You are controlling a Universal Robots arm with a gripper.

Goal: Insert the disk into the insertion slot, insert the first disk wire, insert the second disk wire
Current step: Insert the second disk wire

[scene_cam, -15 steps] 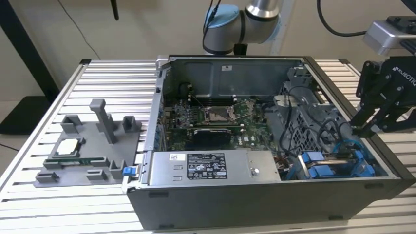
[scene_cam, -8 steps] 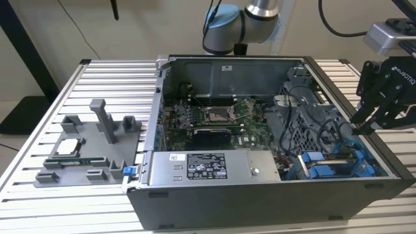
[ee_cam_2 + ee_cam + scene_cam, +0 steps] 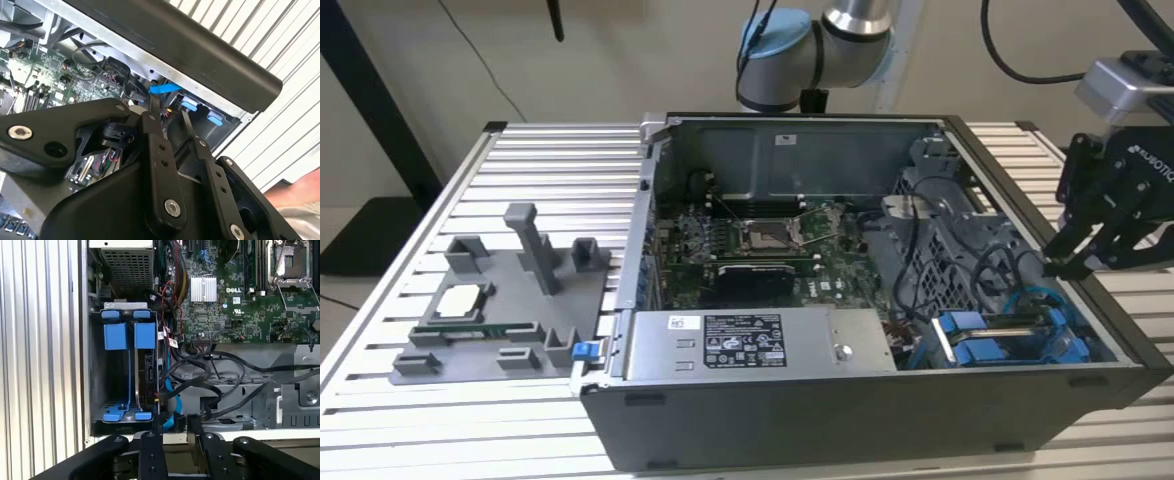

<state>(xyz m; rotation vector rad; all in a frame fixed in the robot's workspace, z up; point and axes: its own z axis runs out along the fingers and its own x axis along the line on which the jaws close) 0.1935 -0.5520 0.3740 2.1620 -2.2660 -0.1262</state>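
Case lies open on slatted table | disk is seated on edge in slot, at case corner beside an empty blue carrier | gripper is held at case rim just beside slot | blue wire is seen at its tip | gripper is open and empty

1. A plain cream wall stands behind, evenly lit.
2. The surface is pale ribbed metal slats.
3. At the exterior view's left, a black post slants down to a dark base on the floor.
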